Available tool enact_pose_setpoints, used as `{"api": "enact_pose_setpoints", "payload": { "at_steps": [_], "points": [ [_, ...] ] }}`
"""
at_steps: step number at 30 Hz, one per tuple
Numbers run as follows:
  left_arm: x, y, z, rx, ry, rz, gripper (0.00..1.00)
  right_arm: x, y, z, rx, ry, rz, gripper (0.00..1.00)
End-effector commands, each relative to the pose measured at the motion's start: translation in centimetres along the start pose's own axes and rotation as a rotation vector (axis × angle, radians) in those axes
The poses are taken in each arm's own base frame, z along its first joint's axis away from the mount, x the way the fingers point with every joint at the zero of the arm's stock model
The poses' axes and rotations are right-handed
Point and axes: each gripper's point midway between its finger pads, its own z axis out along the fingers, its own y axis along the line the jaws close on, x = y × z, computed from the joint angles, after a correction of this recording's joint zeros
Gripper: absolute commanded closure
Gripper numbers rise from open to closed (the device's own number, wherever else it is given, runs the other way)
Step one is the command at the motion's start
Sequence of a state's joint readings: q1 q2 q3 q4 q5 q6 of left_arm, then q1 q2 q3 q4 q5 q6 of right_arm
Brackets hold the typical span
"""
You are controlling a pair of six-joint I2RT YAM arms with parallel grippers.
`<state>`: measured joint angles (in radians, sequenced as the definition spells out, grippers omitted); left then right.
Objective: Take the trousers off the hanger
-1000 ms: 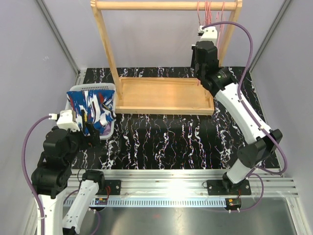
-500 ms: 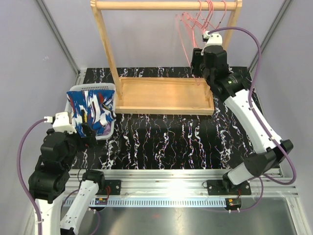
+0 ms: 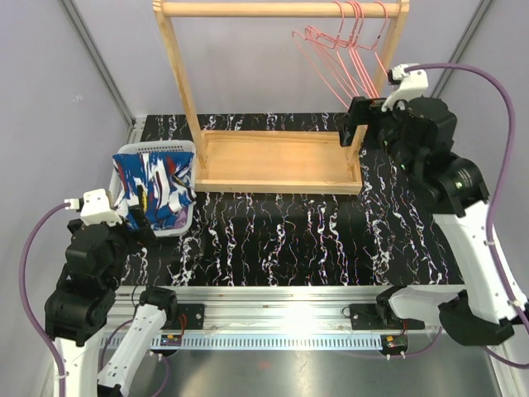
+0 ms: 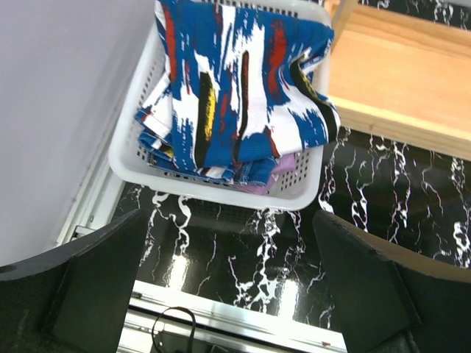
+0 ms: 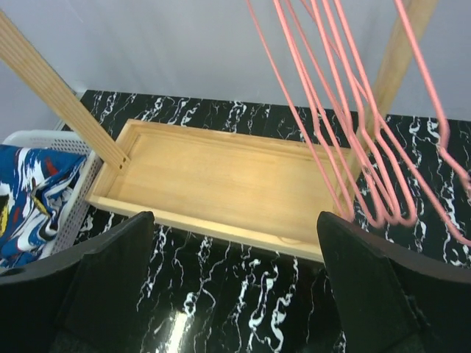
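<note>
- Lying crumpled in a white basket [image 3: 157,147] at the left edge of the table [image 3: 289,240], the dark blue trousers [image 3: 157,188] with white, red and yellow splashes fill most of it and spill over its right rim.
- From the left wrist camera we see the lilac trousers [image 4: 274,170] under the dark blue trousers [image 4: 235,88], with only a small fold showing at the basket's [image 4: 136,158] near right corner.
- We see the left fingers [image 4: 88,279] spread wide with nothing between them. They sit on the near side of the basket, close to both garments but not touching them.
- We find the right fingers [image 5: 368,279] just as wide apart and holding nothing. They are raised beside the right post of the wooden rack [image 3: 178,74], well apart from the basket and the trousers.
- Pink wire hangers [image 3: 339,50] hang from the rack's top rail, bunched at its right end and swung at a slant. In the right wrist view the hangers [image 5: 353,125] cross the frame above the rack's wooden tray [image 5: 221,184].
</note>
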<state>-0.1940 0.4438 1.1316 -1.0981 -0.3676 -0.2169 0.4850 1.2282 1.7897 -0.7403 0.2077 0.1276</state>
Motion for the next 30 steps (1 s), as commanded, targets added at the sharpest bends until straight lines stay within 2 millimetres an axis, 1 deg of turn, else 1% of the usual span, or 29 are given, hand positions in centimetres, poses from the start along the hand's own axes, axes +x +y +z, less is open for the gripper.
{"api": "enact_pose_setpoints", "payload": {
  "at_steps": [1,2,3,4,6,7,9,10,11,12,13,14,16,17,19,20,22,26,29,30],
  "points": [
    [-2.8,1.1,-1.1,-0.040,-0.128,-0.019,0.01,1.0,-1.4,-3.7,0.020,0.017,-0.009,0.01],
    [-2.7,1.2,-1.2,-0.040,-0.134,-0.016,0.01,1.5,-1.9,-4.4,0.041,0.029,0.008,0.01],
    [-2.8,1.5,-1.4,-0.050,-0.151,-0.020,0.01,2.5,-2.7,-5.3,0.076,0.064,0.005,0.01],
    [-2.8,1.6,-1.4,-0.050,-0.159,-0.015,0.01,2.5,-3.3,-6.7,0.094,0.056,0.013,0.01],
    [-2.9,1.8,-1.6,-0.052,-0.178,-0.012,0.01,4.1,-4.7,-8.2,0.154,0.095,0.013,0.01],
    [-2.9,1.9,-1.8,-0.049,-0.192,-0.009,0.01,4.0,-5.2,-9.6,0.162,0.080,0.017,0.01],
    [-2.8,2.1,-2.0,-0.050,-0.196,-0.006,0.01,5.3,-6.2,-10.9,0.199,0.108,0.015,0.01],
    [-2.6,2.2,-2.0,-0.053,-0.197,0.001,0.01,5.4,-6.6,-11.9,0.208,0.096,0.023,0.01],
    [-2.5,2.7,-2.0,-0.074,-0.201,0.002,0.01,6.1,-7.1,-12.6,0.230,0.115,0.029,0.00],
    [-2.4,2.8,-2.1,-0.076,-0.208,0.001,0.01,6.4,-7.3,-13.0,0.239,0.117,0.031,0.00],
    [-2.2,3.0,-2.0,-0.083,-0.209,0.006,0.01,6.4,-7.6,-13.9,0.242,0.102,0.040,0.00],
    [-2.1,3.3,-2.4,-0.082,-0.230,-0.005,0.01,7.1,-7.9,-14.2,0.255,0.117,0.036,0.00],
    [-2.2,3.3,-2.9,-0.069,-0.248,-0.015,0.01,7.7,-8.5,-15.2,0.268,0.112,0.032,0.00],
    [-2.0,3.3,-2.9,-0.060,-0.250,-0.012,0.01,8.5,-8.9,-15.2,0.279,0.130,0.011,0.01],
    [-2.0,2.9,-2.9,-0.035,-0.247,0.000,0.01,9.0,-9.9,-15.9,0.325,0.118,0.000,0.01],
    [-2.0,2.5,-2.7,-0.017,-0.242,0.008,0.01,9.6,-10.4,-15.8,0.349,0.129,-0.010,0.00],
    [-2.0,2.4,-2.6,-0.015,-0.239,0.009,0.01,9.9,-10.6,-16.0,0.353,0.128,-0.016,0.01],
    [-2.0,2.2,-2.5,-0.008,-0.234,0.015,0.01,10.4,-10.9,-15.8,0.369,0.132,-0.027,0.00],
    [-1.9,2.1,-2.4,-0.005,-0.233,0.013,0.01,10.6,-10.7,-15.5,0.357,0.132,-0.022,0.01],
    [-1.8,2.0,-2.4,0.003,-0.229,0.021,0.01,10.4,-10.3,-15.3,0.337,0.127,-0.018,0.01]
  ]
}}
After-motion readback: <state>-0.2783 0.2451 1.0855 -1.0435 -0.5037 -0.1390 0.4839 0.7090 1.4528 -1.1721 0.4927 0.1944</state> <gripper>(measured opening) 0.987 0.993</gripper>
